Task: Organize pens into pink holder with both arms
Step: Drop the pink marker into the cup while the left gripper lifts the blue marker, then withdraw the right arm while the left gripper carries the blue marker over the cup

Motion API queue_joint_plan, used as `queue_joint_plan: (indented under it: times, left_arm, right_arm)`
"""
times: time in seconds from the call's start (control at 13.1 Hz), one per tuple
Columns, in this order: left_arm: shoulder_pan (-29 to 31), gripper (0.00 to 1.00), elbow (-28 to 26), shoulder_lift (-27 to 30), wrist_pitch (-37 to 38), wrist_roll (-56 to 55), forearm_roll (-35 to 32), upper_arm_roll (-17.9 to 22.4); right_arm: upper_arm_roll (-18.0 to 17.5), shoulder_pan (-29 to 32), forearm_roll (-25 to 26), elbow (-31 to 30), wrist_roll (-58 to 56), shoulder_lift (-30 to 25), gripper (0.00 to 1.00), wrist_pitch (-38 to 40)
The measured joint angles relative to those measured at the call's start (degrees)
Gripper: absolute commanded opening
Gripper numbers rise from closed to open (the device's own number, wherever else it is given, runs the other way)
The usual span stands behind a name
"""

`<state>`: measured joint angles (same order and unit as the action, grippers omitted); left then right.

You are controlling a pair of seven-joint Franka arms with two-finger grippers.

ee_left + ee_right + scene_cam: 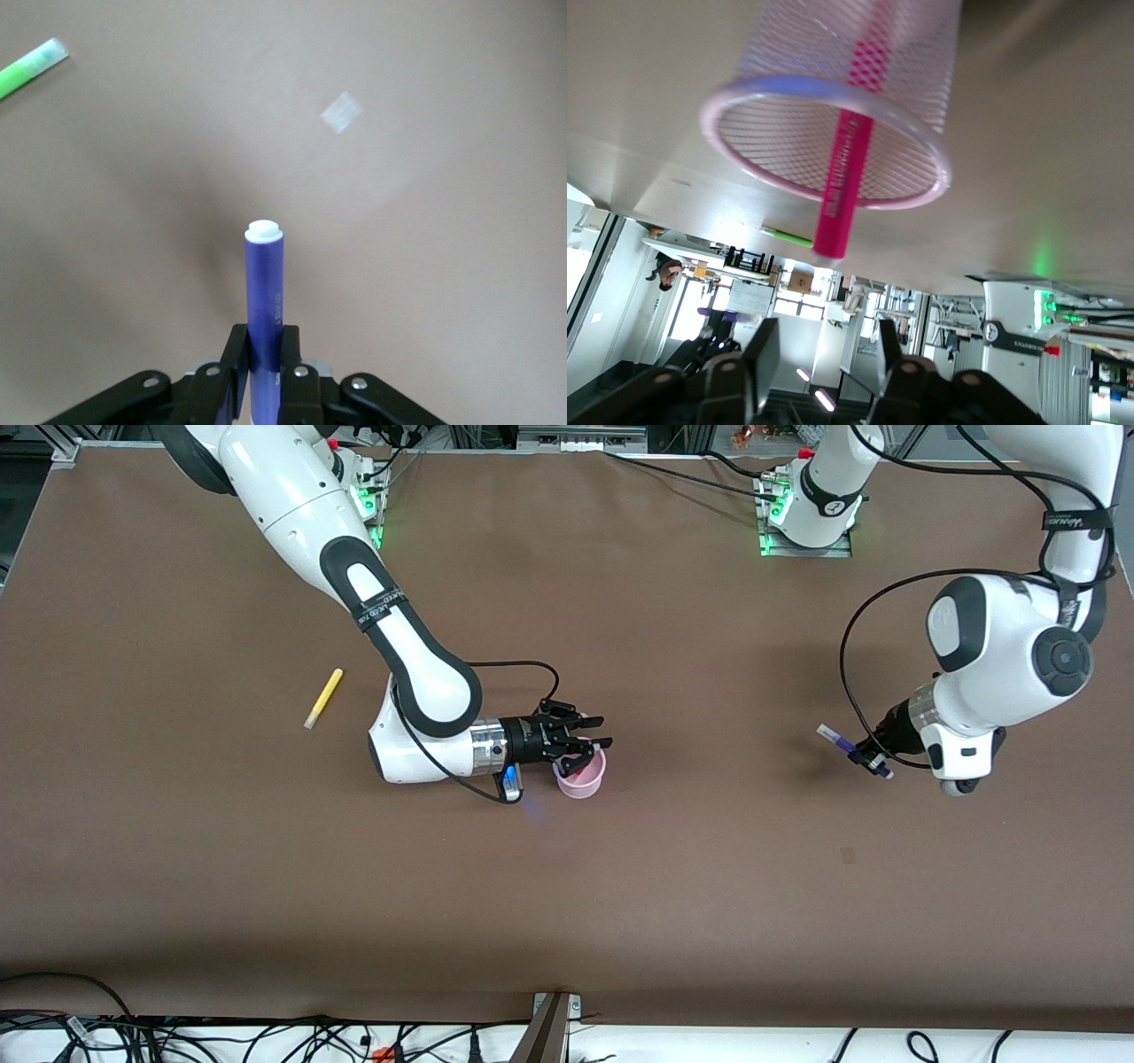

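The pink holder (580,781) stands upright mid-table. In the right wrist view the holder (780,97) is a mesh cup with the magenta pen (843,177) standing in it. My right gripper (595,742) hovers at the holder's rim, open and empty; it also shows in the right wrist view (824,363). My left gripper (866,755) is in the air toward the left arm's end, shut on the purple pen (837,737). The grip shows in the left wrist view (264,354), on the purple pen (264,283). The yellow pen (323,698) lies toward the right arm's end. The green pen (31,71) lies on the table, hidden in the front view.
A small pale patch (849,856) marks the brown table, nearer the front camera than my left gripper. Cables run along the table's front edge (567,1014). The arm bases (802,522) stand at the back edge.
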<state>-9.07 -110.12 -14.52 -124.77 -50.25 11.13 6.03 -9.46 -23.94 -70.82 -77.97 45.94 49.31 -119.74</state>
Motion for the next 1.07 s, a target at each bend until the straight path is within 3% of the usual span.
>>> queue_joint_plan:
  times: [0.31,0.61,0.84,1.07]
  left_arm:
    - [-4.6,0.00,6.1,-1.7,0.0,-12.3,0.0,-0.1]
    - [-11.9,0.00,16.3,-7.5,-0.1,-28.4,0.0,-0.2]
    - [-17.6,0.00,22.5,-12.9,-0.7,-36.6,-1.4,-0.2]
    - [-24.2,0.00,24.3,-16.4,-5.4,-50.1,-13.6,-0.2]
  right_arm:
    - [1.1,4.1,19.7,7.0,4.4,-3.5,1.00,10.4]
    - [2.6,6.9,42.6,8.0,2.4,-15.6,1.00,17.5]
    - [7.4,6.8,51.7,4.2,-11.2,-25.1,1.00,25.5]
    - [12.5,6.9,59.4,-2.8,-26.4,-35.3,1.00,30.4]
